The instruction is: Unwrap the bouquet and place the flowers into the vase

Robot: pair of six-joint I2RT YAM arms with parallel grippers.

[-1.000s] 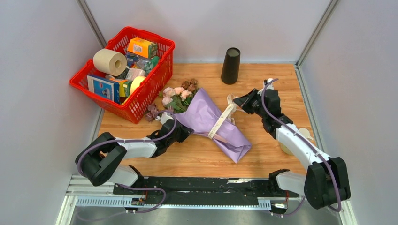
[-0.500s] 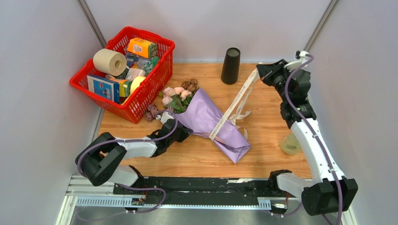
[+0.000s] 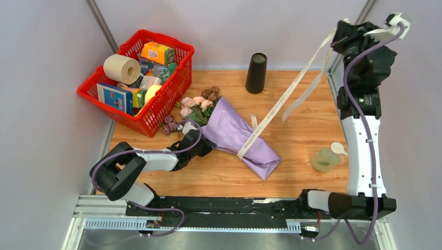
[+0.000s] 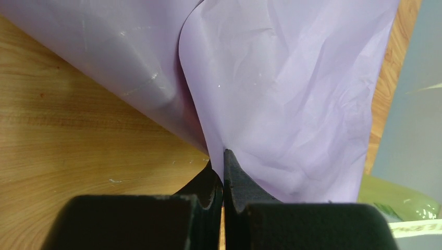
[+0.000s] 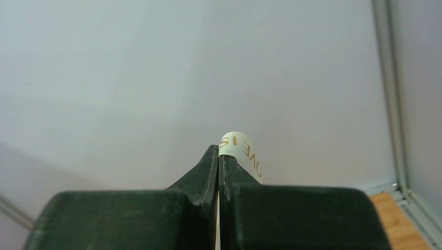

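The bouquet lies on the wooden table in lilac paper, with its flowers pointing toward the basket. My left gripper is shut on an edge of the paper, which is pinched between the fingertips of the left gripper. My right gripper is raised high at the back right corner and is shut on the cream ribbon. The ribbon runs taut down to the wrap, with a loose end hanging. In the right wrist view the printed ribbon curls over the tips of the right gripper. The black vase stands upright at the back.
A red basket full of groceries sits at the back left, touching the flower heads. A pale green bottle stands by the right arm. Grey walls close in the table on three sides.
The right arm rose and swung to the back right corner, drawing the ribbon out long and taut from the wrap. The left gripper kept its hold on the paper.
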